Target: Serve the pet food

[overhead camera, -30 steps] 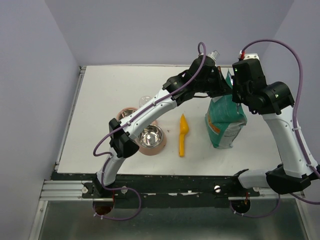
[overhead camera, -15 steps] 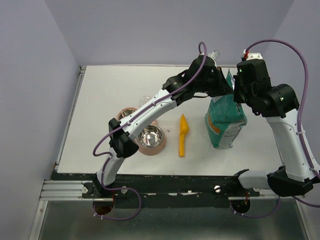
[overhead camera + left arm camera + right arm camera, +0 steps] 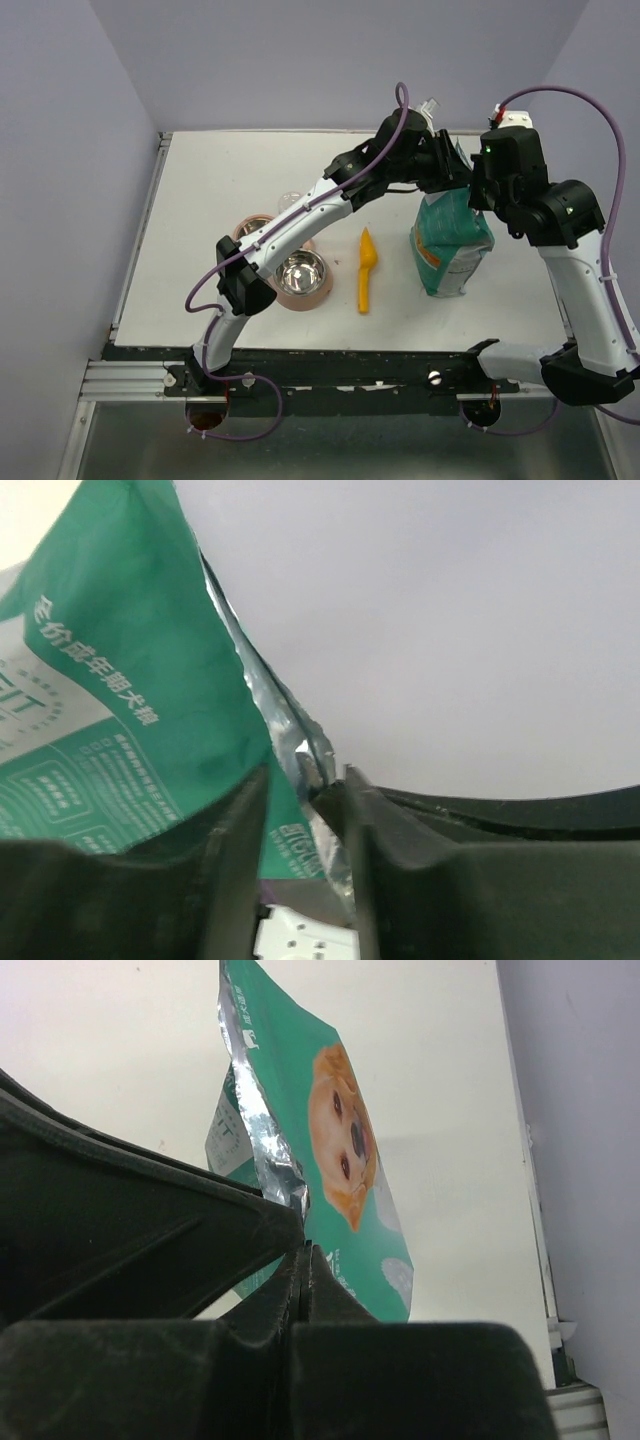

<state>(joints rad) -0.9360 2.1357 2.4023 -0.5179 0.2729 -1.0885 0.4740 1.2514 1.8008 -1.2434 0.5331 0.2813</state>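
Observation:
The teal-green bag stands upright at the right of the table. My left gripper reaches across to its top corner. In the left wrist view my left gripper has the bag's green panel and silver lining between its fingers and is closing on that edge. My right gripper pinches the bag's top. In the right wrist view my right gripper has its fingers pressed together on the bag's silver-lined top edge. The yellow scoop lies left of the bag. No pet food shows.
A steel bowl in a pink holder sits left of the scoop, with a second pink bowl and a clear glass behind it. The back wall is close behind the bag. The table's right edge runs beside the bag.
My right arm has shifted a little right, with its gripper still at the bag's top. My left gripper and the bag have stayed put.

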